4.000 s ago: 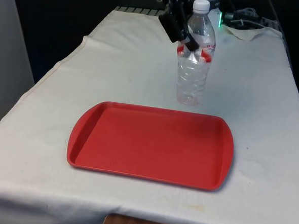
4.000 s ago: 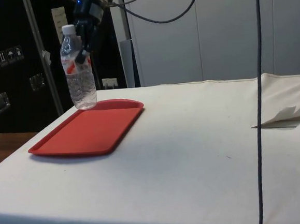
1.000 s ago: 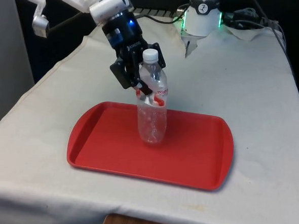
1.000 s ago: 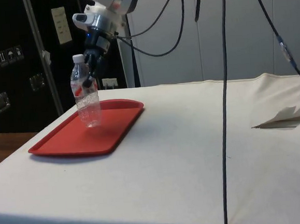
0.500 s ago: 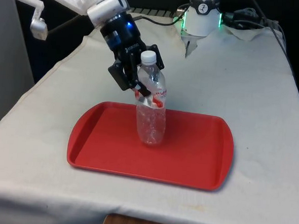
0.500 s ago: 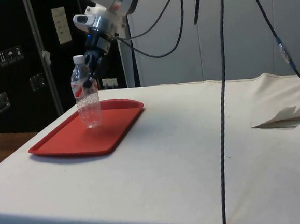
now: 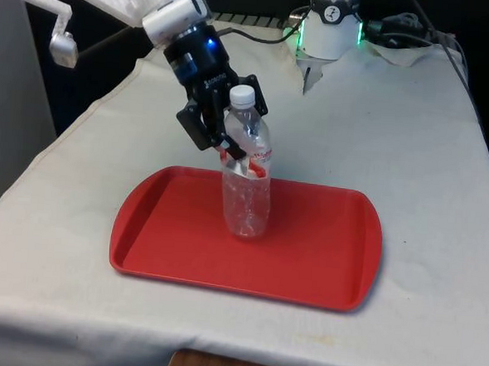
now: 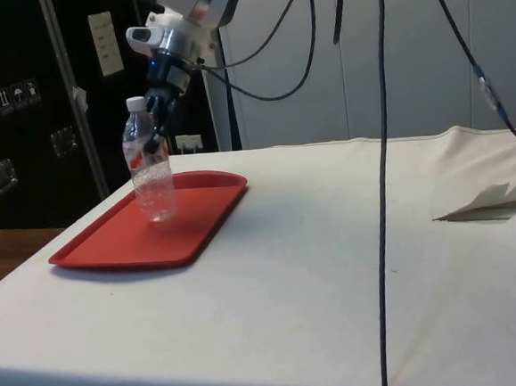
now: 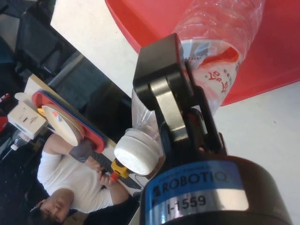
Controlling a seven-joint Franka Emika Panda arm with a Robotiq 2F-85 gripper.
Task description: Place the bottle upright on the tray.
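On the red tray [image 7: 322, 275], my gripper [image 7: 230, 149] clamps the water bottle [image 7: 246, 191]; tilted release could topple it.

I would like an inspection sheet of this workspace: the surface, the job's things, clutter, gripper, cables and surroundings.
Surface: table under a white cloth.
Job's things: clear bottle with white cap, standing on the red tray, leaning slightly.
Clutter: a rumpled fold of the cloth in the side view.
Gripper: gripper shut on the bottle at its red label.
Cables: black cables hang over the table.
Surroundings: dark cabinets; a person seated, in the wrist view.
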